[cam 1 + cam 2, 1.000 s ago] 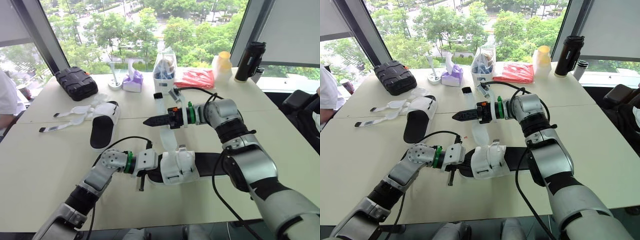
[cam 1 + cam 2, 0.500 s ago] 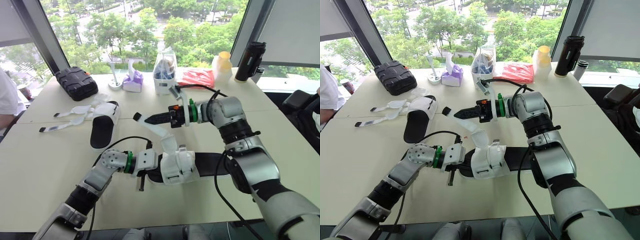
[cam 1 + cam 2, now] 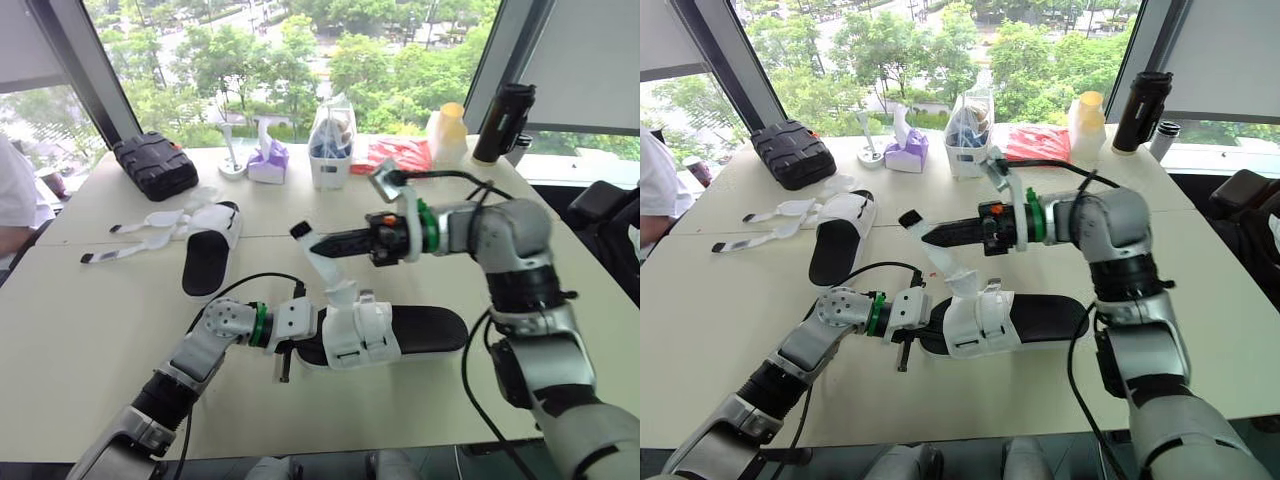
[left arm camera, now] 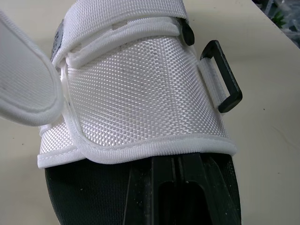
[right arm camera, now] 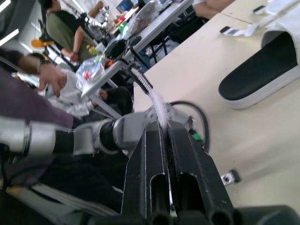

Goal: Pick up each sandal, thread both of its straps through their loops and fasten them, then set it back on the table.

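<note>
The near sandal [image 3: 385, 335] lies flat on the table [image 3: 90, 330] at dead centre, black sole along the 3-to-9 line, white upper at the 9 o'clock end. One strap [image 3: 332, 270] is up off it, rising from the upper toward 12 o'clock, its dark tip [image 3: 299, 230] tilting to 11. The right gripper [image 3: 322, 244] comes in from 3 o'clock, level above the sandal, fingers pressed together on that strap just below the tip. The right wrist view confirms it: white webbing [image 5: 158, 105] is pinched in the slit between the two black fingers. At 9 o'clock of the upper, the left gripper [image 3: 287, 345] sits against the sandal's toe end, fingers closed on the sole. Its wrist view looks straight at the woven upper, with the black loop [image 4: 224, 77] standing free on one side and another strap [image 4: 126, 16] lying flat across the far edge.

Out at 10 o'clock, well apart, the second sandal [image 3: 208, 250] rests on the table, its loose straps [image 3: 120, 245] trailing toward 9. Along the 12 o'clock edge, by the window, stand a black case [image 3: 153, 165] toward 10, a purple tissue box [image 3: 267, 160], a white tub with a bag [image 3: 331, 150], a red packet [image 3: 395, 155], a yellow-capped bottle [image 3: 447, 130] and a black flask [image 3: 503, 120] toward 2. A person's white sleeve [image 3: 12, 200] edges in at 9 o'clock.
</note>
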{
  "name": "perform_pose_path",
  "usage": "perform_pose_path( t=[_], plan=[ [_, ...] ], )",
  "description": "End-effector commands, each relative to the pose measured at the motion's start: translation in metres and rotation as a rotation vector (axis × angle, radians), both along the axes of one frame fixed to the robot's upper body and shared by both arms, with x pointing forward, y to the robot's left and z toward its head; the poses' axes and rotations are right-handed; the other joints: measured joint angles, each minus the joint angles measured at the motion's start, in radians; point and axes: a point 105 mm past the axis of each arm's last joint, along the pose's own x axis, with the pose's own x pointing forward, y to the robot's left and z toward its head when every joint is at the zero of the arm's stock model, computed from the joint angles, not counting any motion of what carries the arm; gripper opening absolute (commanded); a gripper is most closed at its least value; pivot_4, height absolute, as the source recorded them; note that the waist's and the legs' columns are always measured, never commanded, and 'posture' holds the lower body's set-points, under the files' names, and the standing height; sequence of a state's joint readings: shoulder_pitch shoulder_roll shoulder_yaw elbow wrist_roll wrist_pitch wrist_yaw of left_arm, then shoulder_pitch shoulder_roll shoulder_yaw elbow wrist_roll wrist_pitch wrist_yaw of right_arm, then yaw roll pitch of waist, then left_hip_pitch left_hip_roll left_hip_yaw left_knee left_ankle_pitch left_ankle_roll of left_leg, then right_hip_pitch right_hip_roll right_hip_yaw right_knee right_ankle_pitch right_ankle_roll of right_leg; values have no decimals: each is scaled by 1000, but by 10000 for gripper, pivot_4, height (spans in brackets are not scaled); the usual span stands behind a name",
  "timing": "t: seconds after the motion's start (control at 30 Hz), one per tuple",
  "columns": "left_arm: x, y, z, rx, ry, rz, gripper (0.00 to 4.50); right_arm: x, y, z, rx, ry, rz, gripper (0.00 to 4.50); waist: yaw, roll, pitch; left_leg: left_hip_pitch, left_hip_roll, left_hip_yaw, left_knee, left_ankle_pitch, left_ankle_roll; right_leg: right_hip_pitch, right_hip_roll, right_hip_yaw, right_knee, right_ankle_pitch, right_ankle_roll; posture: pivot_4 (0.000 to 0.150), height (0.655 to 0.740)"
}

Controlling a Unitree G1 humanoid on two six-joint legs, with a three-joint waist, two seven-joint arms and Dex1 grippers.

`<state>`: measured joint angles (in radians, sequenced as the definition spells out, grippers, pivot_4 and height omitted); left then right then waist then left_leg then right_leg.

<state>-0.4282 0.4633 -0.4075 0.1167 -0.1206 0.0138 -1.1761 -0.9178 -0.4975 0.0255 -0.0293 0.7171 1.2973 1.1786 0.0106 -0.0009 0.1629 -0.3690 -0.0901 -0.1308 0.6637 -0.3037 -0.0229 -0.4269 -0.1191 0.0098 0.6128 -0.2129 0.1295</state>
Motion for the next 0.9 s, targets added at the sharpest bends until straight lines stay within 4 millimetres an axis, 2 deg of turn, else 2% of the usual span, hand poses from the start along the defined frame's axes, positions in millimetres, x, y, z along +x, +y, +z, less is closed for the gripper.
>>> perform_pose_path(
  t=[0.03, 0.17, 0.33, 0.53, 0.63, 0.87, 0.9],
  plan=[
    [-16, 13, -49, 156, 151, 8, 0, -30, -6, 0, 10, -155, 87, 1027, 2, -1, 0, 0, 0, 0, 0, 0, 0, 0, 0, 0, 0, 0, 0, 1500, 7400],
    [-18, 16, -49, 169, 159, -2, 0, -52, -15, -28, -67, -216, 145, 1027, -1, -1, 0, 0, 0, 1, 0, 0, 0, 1, 0, -1, -1, 0, 1, 1500, 7400],
    [-18, 19, -49, 178, 162, -9, 0, -66, -23, -58, -172, -247, 205, 1027, -2, -1, -1, 1, 1, 1, 0, 0, 0, 1, 0, -1, -1, -1, 2, 1500, 7400],
    [-19, 20, -49, 183, 166, -11, 0, -72, -26, -75, -237, -281, 256, 1027, -1, -2, -1, 1, 1, 1, 0, 0, 0, 1, 0, -1, -1, -1, 2, 1500, 7400],
    [-19, 19, -50, 184, 167, -13, 0, -79, -34, -84, -299, -302, 301, 9281, 0, -2, -1, 1, 1, 1, 0, 0, 0, 1, 0, -1, -1, -1, 2, 1500, 7400],
    [-20, 15, -52, 182, 166, -21, 0, -97, -68, -104, -449, -304, 361, 44189, 0, -3, 0, 0, 2, 1, 0, 0, 1, 1, 0, -1, -1, -2, 3, 1500, 7400],
    [-19, 14, -52, 185, 167, -18, 0, -100, -73, -109, -473, -291, 359, 44742, 1, -3, 0, 0, 2, 1, 0, 0, 1, 1, 0, -1, -1, -2, 3, 1500, 7400]
  ],
)
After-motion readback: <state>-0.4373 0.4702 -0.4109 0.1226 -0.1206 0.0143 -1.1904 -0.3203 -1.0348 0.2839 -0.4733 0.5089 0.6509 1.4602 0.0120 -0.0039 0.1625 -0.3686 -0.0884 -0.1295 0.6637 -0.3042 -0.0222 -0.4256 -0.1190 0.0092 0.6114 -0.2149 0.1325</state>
